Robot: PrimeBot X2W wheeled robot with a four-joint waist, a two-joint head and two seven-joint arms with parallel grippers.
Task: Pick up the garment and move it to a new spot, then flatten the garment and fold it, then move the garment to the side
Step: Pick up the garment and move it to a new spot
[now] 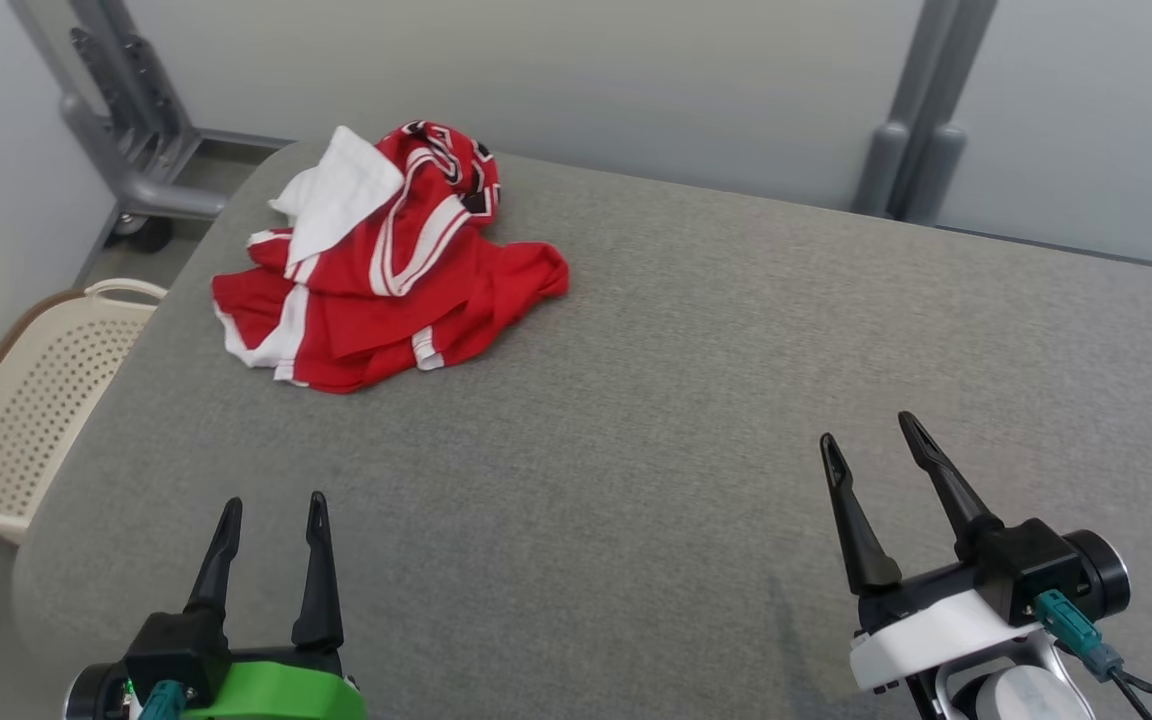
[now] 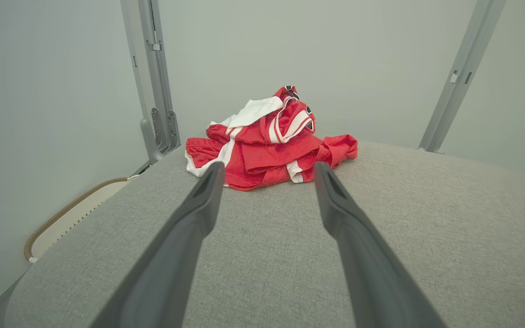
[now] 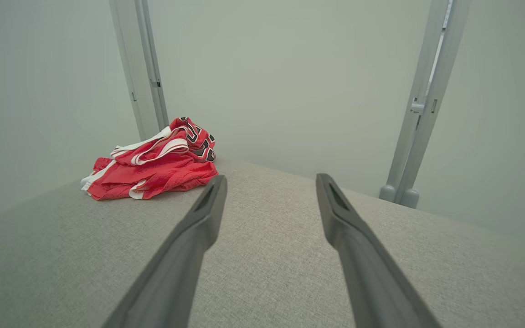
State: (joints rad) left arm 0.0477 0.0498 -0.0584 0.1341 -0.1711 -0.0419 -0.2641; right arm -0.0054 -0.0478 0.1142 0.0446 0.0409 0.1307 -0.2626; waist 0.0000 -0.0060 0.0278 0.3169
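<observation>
A red garment (image 1: 386, 285) with white stripes and black lettering lies crumpled in a heap at the far left of the grey padded table (image 1: 696, 400). My left gripper (image 1: 274, 505) hovers open near the front left edge, well short of the heap, nothing between its fingers. Far to the right, my right gripper (image 1: 868, 430) also stands open and empty. Seen from the left wrist, the garment (image 2: 267, 146) sits straight ahead beyond the open left gripper (image 2: 267, 171). From the right wrist, the garment (image 3: 153, 166) is off to the left of the open right gripper (image 3: 269, 180).
A cream perforated basket (image 1: 26, 410) stands on the floor beside the table's left edge. Grey metal frame posts (image 1: 126, 110) rise behind the table at the left and at the right (image 1: 921, 120). Bare grey surface stretches between the grippers and the heap.
</observation>
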